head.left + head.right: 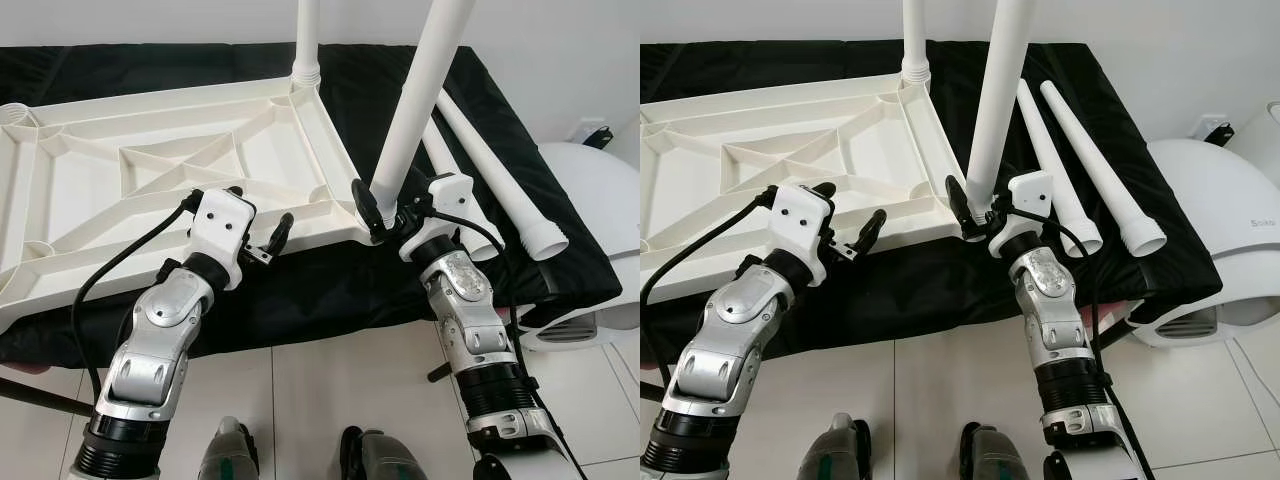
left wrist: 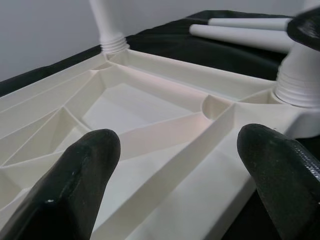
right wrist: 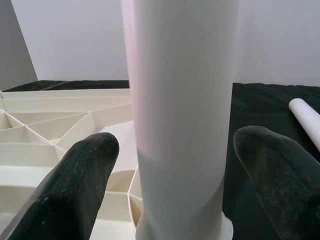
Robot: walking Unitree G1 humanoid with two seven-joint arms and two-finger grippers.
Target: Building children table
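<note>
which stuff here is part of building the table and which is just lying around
Part of the job:
- upturned white tabletop
- far-corner leg, already standing in its socket
- near-corner leg, right gripper open around its base
- two loose legs lying on the black cloth
- left gripper, open at the tabletop's near edge

Just lying about:
- white appliance on the right

One white tabletop (image 1: 150,170) lies upside down on one black-covered desk (image 1: 300,290). Four white table legs in all: two stand upright in corner sockets, the far leg (image 1: 307,40) and the near leg (image 1: 415,100); two lie loose on the black cover, the inner loose leg (image 1: 1055,170) and the outer loose leg (image 1: 1100,170), side by side. Two claws: the left claw (image 1: 258,225) and the right claw (image 1: 385,215). One white rounded appliance (image 1: 600,230) sits beside the desk.
</note>
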